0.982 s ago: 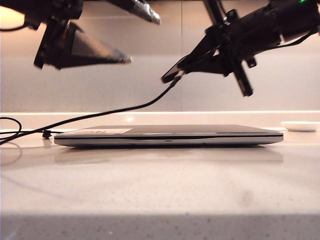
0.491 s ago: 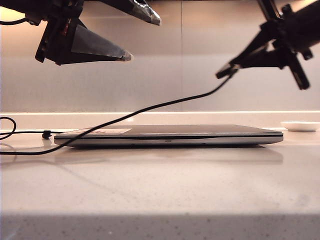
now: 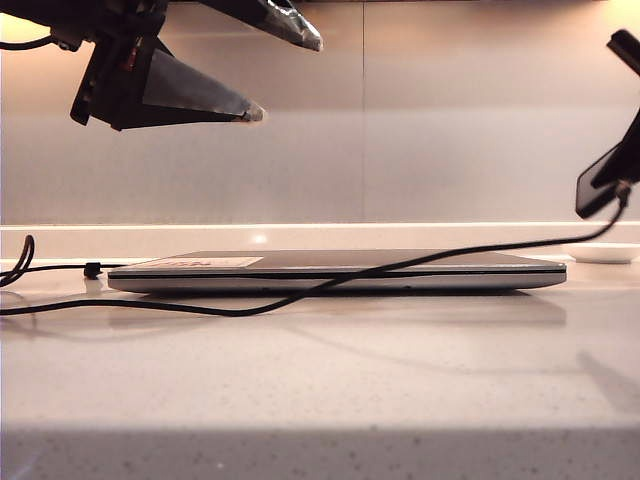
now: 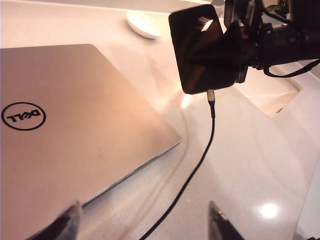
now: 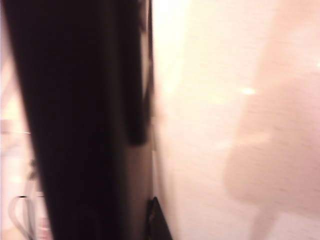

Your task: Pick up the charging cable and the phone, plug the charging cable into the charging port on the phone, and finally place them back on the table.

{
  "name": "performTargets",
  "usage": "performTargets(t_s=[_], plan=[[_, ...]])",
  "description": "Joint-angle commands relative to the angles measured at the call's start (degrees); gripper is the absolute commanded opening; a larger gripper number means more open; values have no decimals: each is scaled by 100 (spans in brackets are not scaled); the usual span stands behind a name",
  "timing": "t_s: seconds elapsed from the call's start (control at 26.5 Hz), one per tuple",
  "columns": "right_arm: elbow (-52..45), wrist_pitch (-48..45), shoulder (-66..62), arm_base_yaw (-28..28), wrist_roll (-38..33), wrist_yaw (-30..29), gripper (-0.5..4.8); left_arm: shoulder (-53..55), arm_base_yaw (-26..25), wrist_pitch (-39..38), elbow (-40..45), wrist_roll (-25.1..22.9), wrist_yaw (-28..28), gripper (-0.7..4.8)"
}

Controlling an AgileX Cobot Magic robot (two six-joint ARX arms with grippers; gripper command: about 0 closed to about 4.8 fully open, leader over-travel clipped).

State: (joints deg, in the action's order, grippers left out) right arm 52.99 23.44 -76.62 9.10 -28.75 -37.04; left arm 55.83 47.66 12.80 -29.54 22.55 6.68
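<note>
Left wrist view shows the right gripper (image 4: 235, 50) clamped on the phone (image 4: 202, 50), cable (image 4: 200, 160) seemingly plugged into its lower edge, long axis tilted steeply above the table (image 4: 250, 165); the left gripper (image 3: 285, 70) hovers wide, empty, well apart over the laptop (image 4: 60, 125)

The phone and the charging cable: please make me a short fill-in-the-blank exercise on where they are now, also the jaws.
1. The right gripper holds the phone up in the ____, above the table.
2. The charging cable is plugged into the phone, and its cord drapes in front of the closed ____.
3. The left gripper hangs high with its jaws ____ and empty.
4. A small white ____ rests on the table behind the phone.

Missing words: air; laptop; open; dish
</note>
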Motion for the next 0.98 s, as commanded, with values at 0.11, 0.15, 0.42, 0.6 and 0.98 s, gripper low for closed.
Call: performTargets(t_s=[0.11, 0.15, 0.42, 0.6, 0.98], plan=[[400, 243, -433, -11, 501, 55, -6, -15, -2, 46, -31, -7, 0, 318], [496, 254, -599, -15, 503, 42, -6, -15, 0, 46, -31, -4, 0, 318], [785, 227, -1202, -15, 546, -175, -6, -15, -2, 46, -31, -7, 2, 318], [793, 326, -1482, -37, 546, -205, -6, -15, 0, 46, -31, -7, 0, 318], [796, 365, -1604, -72, 546, -166, -4, -15, 0, 48, -31, -7, 0, 318]])
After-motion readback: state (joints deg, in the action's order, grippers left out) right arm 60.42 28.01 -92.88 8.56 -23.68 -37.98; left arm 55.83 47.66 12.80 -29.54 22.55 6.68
